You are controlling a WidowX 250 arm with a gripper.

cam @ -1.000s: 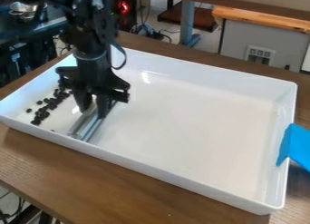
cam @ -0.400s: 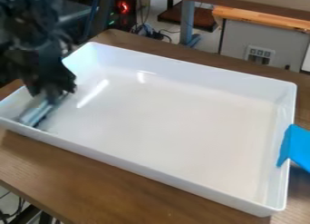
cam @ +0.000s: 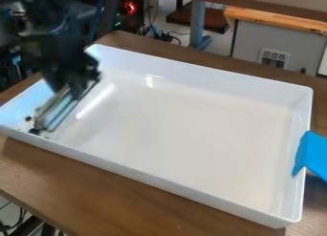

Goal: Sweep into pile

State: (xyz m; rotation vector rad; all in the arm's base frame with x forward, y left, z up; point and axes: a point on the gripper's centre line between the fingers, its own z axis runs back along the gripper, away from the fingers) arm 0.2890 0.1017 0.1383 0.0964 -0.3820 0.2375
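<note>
A brown wooden table (cam: 96, 187) spreads across most of the view, running out past six o'clock. On it sits a large, shallow white tray (cam: 191, 134), set at a slant, its floor glossy with streaks of reflected light.

The black robot arm (cam: 54, 29) comes in from between ten and eleven o'clock and hangs over the tray's left end, somewhat blurred. Behind the tray, between one and two o'clock, stands a grey cabinet (cam: 277, 44) with an orange-toned wooden top; at twelve to one o'clock a blue-grey post (cam: 199, 25) rises from the floor.

The gripper (cam: 71, 92) is between nine and ten o'clock, above the left part of the tray. It is closed on the upper part of a long, narrow, silvery tool (cam: 59, 111), which slopes down toward eight o'clock, its lower end close to the tray's near left corner.

Bright blue material (cam: 313, 154) overlaps the tray's right wall, nearly at four o'clock. Dark cables (cam: 167, 37) lie in the background at twelve o'clock, and red lights (cam: 130, 7) glow between eleven and twelve.

Smallest are the dark beans (cam: 34, 131), between eight and nine o'clock in the tray's left end. A few show beside the tool's lower end; exactly how many cannot be made out.
</note>
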